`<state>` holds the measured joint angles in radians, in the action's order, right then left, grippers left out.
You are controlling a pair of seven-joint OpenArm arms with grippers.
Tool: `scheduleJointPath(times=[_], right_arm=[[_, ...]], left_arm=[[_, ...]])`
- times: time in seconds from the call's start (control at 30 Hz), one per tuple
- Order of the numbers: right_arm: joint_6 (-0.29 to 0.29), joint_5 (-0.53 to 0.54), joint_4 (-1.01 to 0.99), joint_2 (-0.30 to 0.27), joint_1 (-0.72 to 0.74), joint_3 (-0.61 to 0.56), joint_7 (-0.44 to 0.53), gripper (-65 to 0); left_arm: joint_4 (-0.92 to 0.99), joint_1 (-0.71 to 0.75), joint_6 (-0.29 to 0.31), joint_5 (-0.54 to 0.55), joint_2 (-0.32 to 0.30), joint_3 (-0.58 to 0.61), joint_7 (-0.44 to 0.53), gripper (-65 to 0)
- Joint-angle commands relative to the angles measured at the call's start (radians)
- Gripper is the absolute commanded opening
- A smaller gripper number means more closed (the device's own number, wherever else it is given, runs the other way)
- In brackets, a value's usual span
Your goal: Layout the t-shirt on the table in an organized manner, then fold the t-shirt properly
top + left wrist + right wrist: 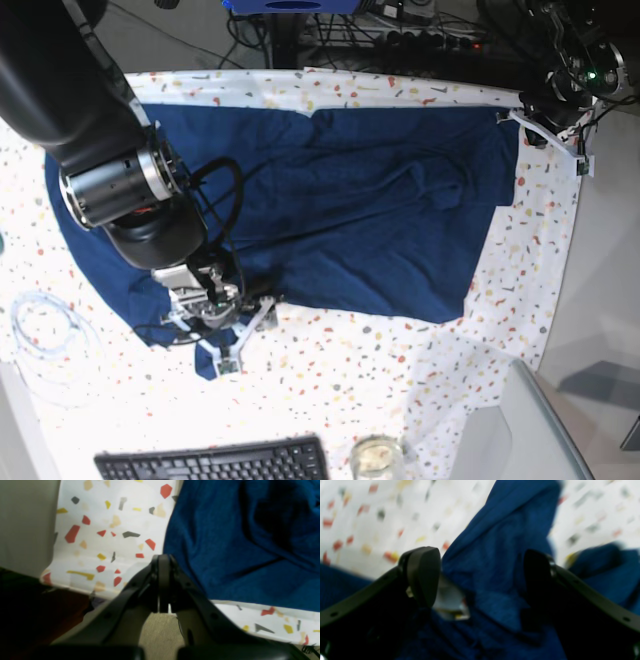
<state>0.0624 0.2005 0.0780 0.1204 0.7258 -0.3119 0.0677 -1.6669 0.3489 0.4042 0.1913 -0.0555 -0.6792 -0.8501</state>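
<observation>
The t-shirt is lying spread across the upper middle of the base view on the table, with one corner bunching at the lower left under the big arm. There the right gripper is standing with its jaws wide apart over that bunched corner; in the right wrist view a ridge of blue cloth is rising between the two fingers, but nothing is pinched. The left gripper is sitting at the upper right of the base view, jaws pressed together and holding nothing, just beside the shirt's edge at the table's border.

The likely trouble: if the open jaws are closing on that ridge, they could be catching several layers at once, or the speckled cover with it, so a pull would be dragging the whole shirt askew instead of flattening the corner.

The right wrist view is blurring badly. The arm is hiding the shirt's lower left edge, and I cannot tell sleeve from hem there.
</observation>
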Motion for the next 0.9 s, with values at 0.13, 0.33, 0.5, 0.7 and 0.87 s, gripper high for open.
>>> scheduleJointPath(times=[0.13,0.33,0.5,0.7,0.87], right_arm=[[0.006,-0.006,0.015,-0.006,0.045,0.001,0.033,-17.3],[0.006,-0.006,0.013,-0.015,0.033,0.000,0.033,-27.6],[0.006,-0.006,0.022,-0.015,0.033,0.000,0.033,-64.7],[0.006,-0.006,0.233,-0.032,-0.015,0.004,-0.039,-65.0],[0.014,-0.005,0.610,-0.092,-0.142,0.006,-0.217,-65.0]], left_arm=[[-0.017,0.005,0.003,0.009,-0.017,-0.003,0.013,-65.0],[-0.017,0.006,0.003,0.009,-0.017,-0.003,0.013,-65.0],[-0.017,0.006,0.003,0.009,-0.017,-0.003,0.013,-65.0],[-0.019,0.006,0.003,0.009,-0.019,-0.003,0.013,-65.0],[-0.066,0.016,0.003,0.009,-0.019,-0.003,0.013,-65.0]])
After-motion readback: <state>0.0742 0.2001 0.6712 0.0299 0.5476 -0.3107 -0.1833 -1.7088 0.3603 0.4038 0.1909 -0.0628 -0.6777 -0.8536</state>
